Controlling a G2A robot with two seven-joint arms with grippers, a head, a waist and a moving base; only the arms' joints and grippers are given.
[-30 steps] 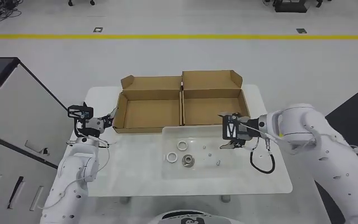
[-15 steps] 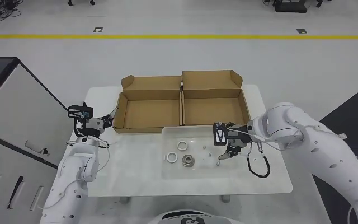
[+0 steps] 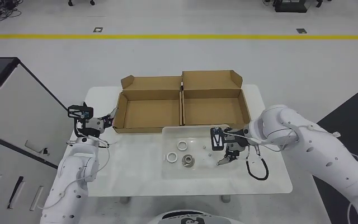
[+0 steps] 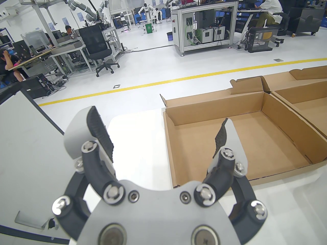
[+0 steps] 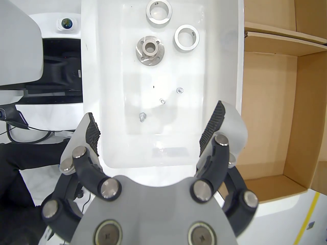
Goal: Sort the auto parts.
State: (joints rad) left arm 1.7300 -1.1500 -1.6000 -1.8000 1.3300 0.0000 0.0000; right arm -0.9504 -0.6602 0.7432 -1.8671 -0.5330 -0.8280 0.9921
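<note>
A white tray point(image 3: 165, 171) holds two metal rings point(image 5: 159, 10) point(image 5: 186, 37), a flanged hub point(image 5: 150, 50) and three small bolts point(image 5: 180, 90) point(image 5: 162, 101) point(image 5: 142, 117). My right gripper point(image 5: 155, 112) hangs open over the tray's right part, just above the bolts, with nothing between its fingers. In the top view this right gripper point(image 3: 229, 151) is to the right of the hub point(image 3: 187, 161). At the table's left edge my left gripper point(image 4: 159, 117) stands open and empty, beside the left cardboard box point(image 4: 230, 141).
Two open, empty cardboard boxes point(image 3: 151, 112) point(image 3: 215, 109) stand side by side behind the tray. A grey cabinet point(image 3: 28, 112) is left of the table. Bare table lies in front of the tray and to its left.
My right gripper has moved left from the tray's right edge to above the small bolts. The left arm has not moved.
</note>
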